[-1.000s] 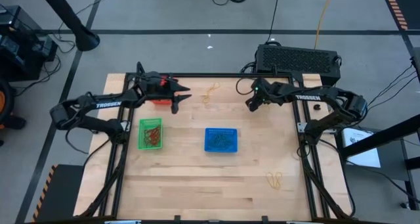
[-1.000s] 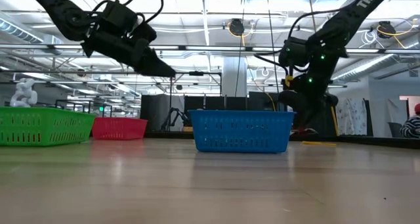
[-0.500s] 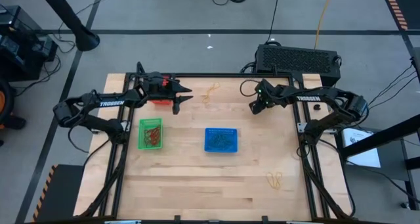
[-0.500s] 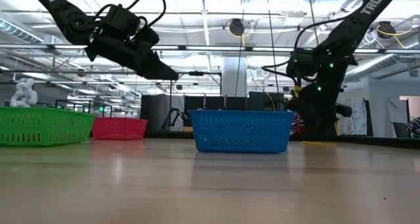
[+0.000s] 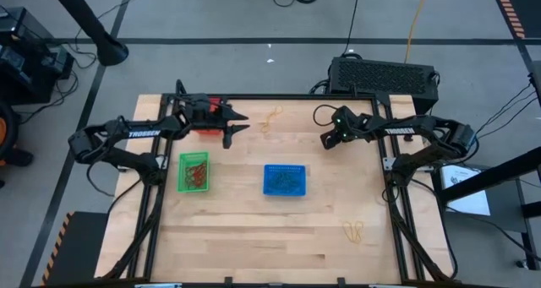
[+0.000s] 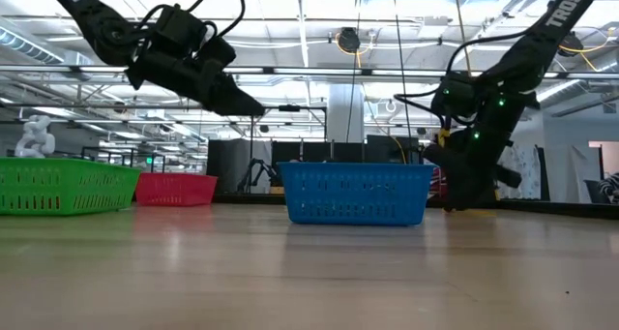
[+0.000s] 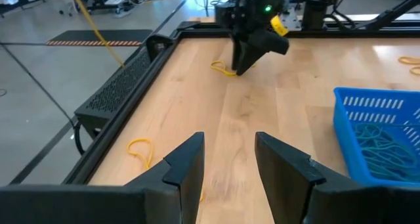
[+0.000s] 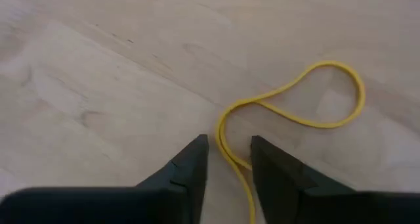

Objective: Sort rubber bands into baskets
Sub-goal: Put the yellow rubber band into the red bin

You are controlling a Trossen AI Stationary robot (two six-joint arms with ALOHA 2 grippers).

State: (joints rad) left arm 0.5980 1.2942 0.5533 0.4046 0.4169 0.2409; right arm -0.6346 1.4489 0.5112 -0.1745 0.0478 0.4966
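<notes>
I have the right end effector (image 8: 226, 159) low at the surface's (image 5: 254, 229) two o'clock, released astride a yellow band (image 8: 308, 112); left end effector (image 5: 235, 124) waits released at eleven.

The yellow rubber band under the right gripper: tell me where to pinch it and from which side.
Pinch the straight strand running between the right gripper's open fingers, coming straight down from above. The yellow rubber band lies flat on the table, so no side approach gets under it; the strand already sits in the gap, while the loop end spreads wider.
</notes>
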